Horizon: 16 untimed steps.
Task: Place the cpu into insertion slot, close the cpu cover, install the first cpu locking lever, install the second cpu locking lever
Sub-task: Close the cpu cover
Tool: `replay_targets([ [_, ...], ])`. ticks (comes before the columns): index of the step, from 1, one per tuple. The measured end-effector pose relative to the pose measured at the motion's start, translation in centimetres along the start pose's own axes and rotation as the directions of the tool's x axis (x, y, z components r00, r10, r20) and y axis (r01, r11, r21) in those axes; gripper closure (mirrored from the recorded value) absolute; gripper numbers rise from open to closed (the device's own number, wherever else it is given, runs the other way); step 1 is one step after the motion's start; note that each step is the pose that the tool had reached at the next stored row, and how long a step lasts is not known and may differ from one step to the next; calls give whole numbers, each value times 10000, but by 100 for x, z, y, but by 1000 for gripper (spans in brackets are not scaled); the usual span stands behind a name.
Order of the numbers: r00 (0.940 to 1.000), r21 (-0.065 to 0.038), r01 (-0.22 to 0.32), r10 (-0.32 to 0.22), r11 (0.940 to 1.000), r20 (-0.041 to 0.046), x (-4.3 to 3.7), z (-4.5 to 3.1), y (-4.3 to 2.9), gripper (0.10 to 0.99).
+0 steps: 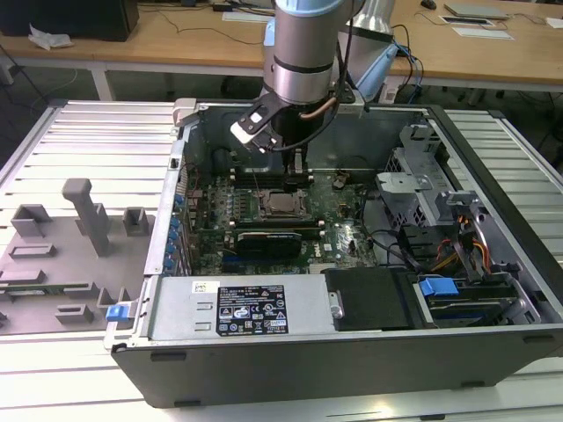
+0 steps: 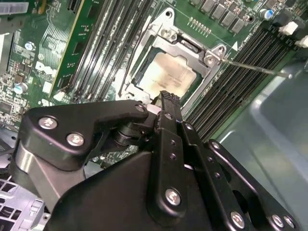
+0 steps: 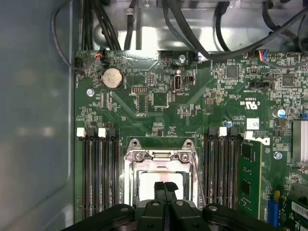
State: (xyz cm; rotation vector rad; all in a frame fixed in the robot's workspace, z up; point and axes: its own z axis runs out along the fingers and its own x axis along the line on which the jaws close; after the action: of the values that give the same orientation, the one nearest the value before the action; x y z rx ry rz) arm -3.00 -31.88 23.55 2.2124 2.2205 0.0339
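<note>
The cpu (image 2: 169, 72) lies in the insertion slot (image 1: 283, 205), its pale metal top showing through the window of the cpu cover (image 3: 161, 156). The silvery cover lies flat over the socket. A thin locking lever (image 2: 255, 68) juts out from one socket corner, over the memory slots. Another lever rod (image 3: 198, 175) runs along the socket's side. My gripper (image 3: 164, 188) hangs just above the cpu with both black fingers pressed together and nothing between them. From the exterior view, the gripper (image 1: 296, 183) hovers over the far edge of the socket.
Memory slots (image 3: 98, 168) flank the socket on both sides. A black card (image 1: 277, 239) sits in front of the socket. The case walls (image 1: 185, 167) enclose the board, with drive cages and cables (image 1: 440, 237) at the exterior view's right. A grey fixture tray (image 1: 70, 255) lies outside the case.
</note>
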Motion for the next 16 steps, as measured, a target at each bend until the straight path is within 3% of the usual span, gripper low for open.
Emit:
replay_targets([
  [2, 10000, -28, 0, 0, 10000, 1, 0, 39, -52, 980],
  [6, 10000, -28, 14, -14, 10000, 4, 0, 39, -52, 980],
  [10, 9980, -19, 625, -625, 9980, 92, 0, 40, -52, 980],
  [13, 9919, -5, 1262, -1262, 9920, 172, 0, 40, -52, 980],
  [16, 9773, 31, 2095, -2095, 9778, 320, 0, 39, -52, 980],
])
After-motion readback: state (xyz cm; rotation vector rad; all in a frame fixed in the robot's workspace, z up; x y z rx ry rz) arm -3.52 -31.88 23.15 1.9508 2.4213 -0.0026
